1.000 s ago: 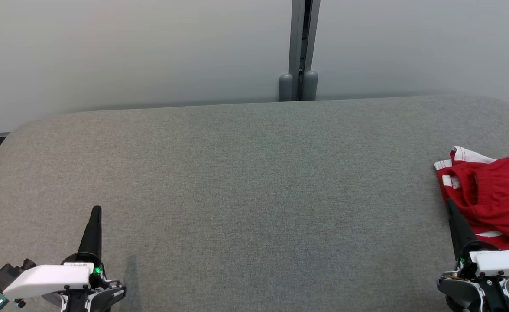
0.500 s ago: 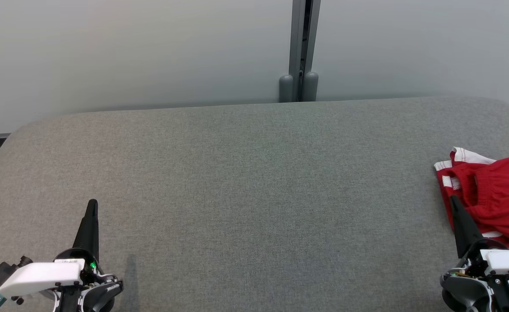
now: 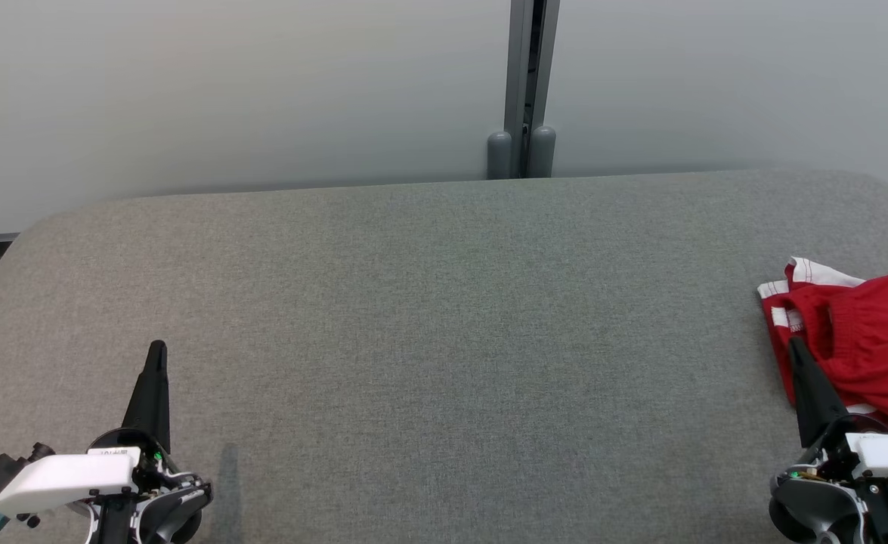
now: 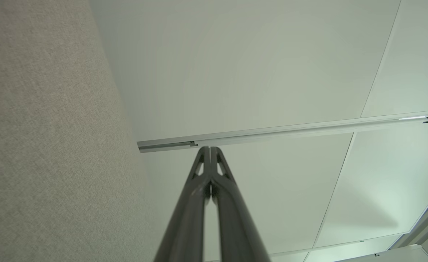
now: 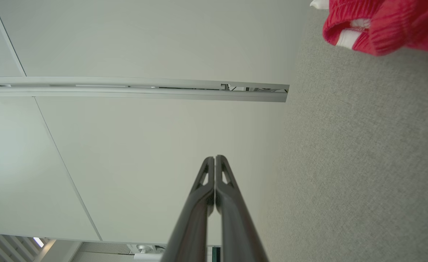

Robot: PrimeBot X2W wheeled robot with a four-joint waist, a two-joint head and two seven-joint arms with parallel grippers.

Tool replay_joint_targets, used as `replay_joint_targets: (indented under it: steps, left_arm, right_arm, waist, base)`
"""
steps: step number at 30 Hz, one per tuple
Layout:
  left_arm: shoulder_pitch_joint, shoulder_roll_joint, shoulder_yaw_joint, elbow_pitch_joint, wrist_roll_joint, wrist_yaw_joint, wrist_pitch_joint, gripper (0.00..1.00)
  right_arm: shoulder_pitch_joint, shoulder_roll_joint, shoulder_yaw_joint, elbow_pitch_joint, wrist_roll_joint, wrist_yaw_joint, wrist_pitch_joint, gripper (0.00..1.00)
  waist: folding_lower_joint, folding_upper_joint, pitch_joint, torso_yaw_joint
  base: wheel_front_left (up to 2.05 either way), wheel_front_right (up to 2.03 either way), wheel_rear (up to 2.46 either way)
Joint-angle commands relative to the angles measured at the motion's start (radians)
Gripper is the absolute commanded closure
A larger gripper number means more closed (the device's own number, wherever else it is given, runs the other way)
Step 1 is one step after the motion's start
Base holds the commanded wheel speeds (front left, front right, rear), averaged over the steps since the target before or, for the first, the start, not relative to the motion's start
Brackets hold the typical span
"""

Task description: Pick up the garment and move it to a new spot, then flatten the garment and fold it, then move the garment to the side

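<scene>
Red, white-trimmed cloth garment lies bunched, not flat, at the grey fabric tabletop's right edge; left gripper and right gripper clenched, empty.

The red garment with white trim lies crumpled at the grey surface's right edge.

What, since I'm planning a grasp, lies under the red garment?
The red garment lies crumpled on the grey fabric surface. Anything beneath its folds is covered, and its right part is cut off.
</scene>
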Motion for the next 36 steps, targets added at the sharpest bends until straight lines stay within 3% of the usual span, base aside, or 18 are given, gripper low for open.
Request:
replay_joint_targets:
  steps: [1,36]
  left_arm:
    - [-0.011,0.005,0.005,-0.002,-0.001,-0.004,0.003,1.0]
    - [-0.011,0.005,0.004,-0.003,-0.001,-0.004,0.003,1.0]
  right_arm:
    - [0.009,-0.009,-0.001,-0.004,0.002,0.0,0.003,1.0]
    - [0.009,-0.01,-0.001,-0.004,0.002,0.0,0.003,1.0]
  waist:
    - [0.0,0.0,0.0,0.0]
    - [0.0,0.0,0.0,0.0]
  base:
    - [0.0,0.0,0.0]
    - [0.0,0.0,0.0]
